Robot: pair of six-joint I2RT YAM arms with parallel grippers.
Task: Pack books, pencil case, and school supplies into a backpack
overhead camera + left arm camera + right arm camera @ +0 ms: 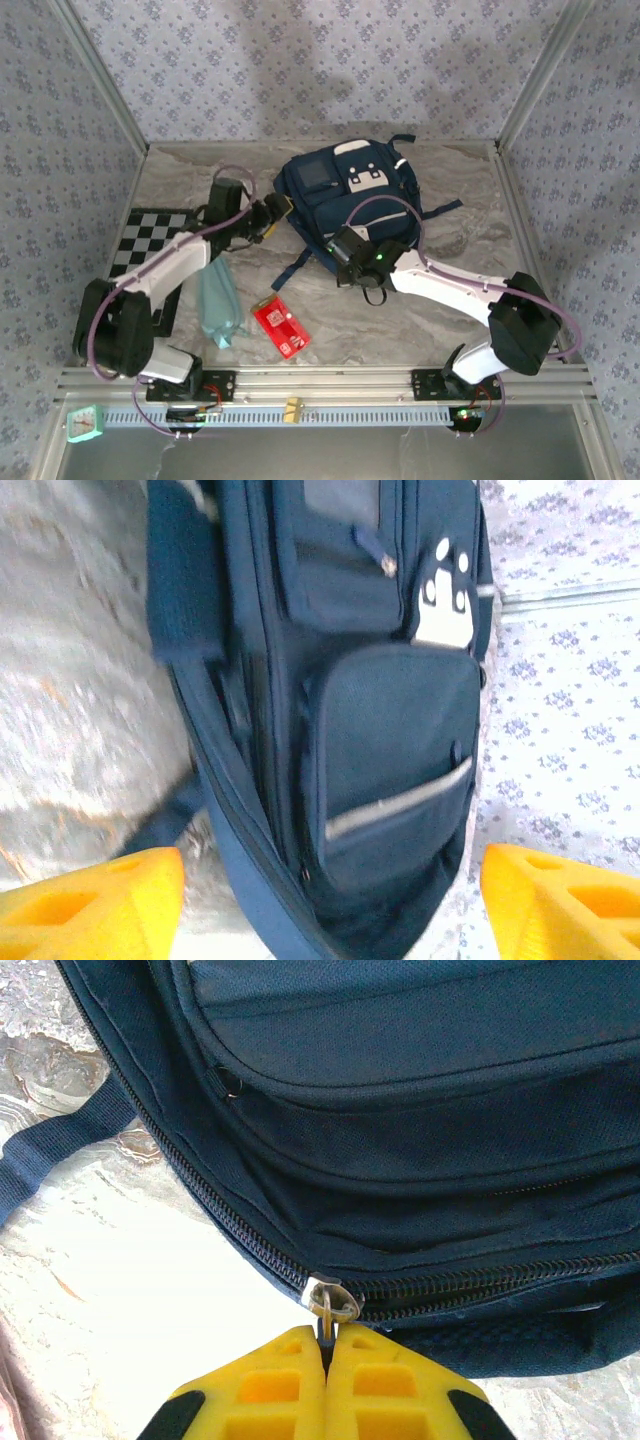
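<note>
Right pincer (325, 1350): yellow jaws pressed fully together, nipping the small metal zipper pull (330, 1300) at the bag's near edge.
Left pincer (325, 910): yellow fingers (90, 900) spread wide with nothing gripped. It hovers just off the bag's left side, facing along the front pockets.
Zipper: the dark zipper track (480, 1282) runs round the bag's edge. From here I cannot tell how much of it is undone.
Backpack: a large navy blue fabric backpack (350, 190) with white patches lies flat, pockets up, at the back middle of the grey marbled counter (450, 310). One dark strap (295, 268) trails toward the arms.
Pencil case: a long, soft, pale teal fabric pencil case (217, 300) lies near the left arm, well apart from the bag and beside a black-and-white checkered mat (150, 235).
School supplies: a small flat red packet (281, 327) with white markings lies just beside the pencil case, on its right.
Stage: I'd say the main compartment is being opened. The case and packet are not yet packed.
Handling, bag: limp cloth that will likely drag along with the pull. The free pincer could pinch the fabric near the track to brace it.
Handling, case: light and floppy, and it will sag. It is best taken across its narrow middle.
Handling, packet: thin, probably slick, and it hugs the counter. It is best caught by a long edge.
</note>
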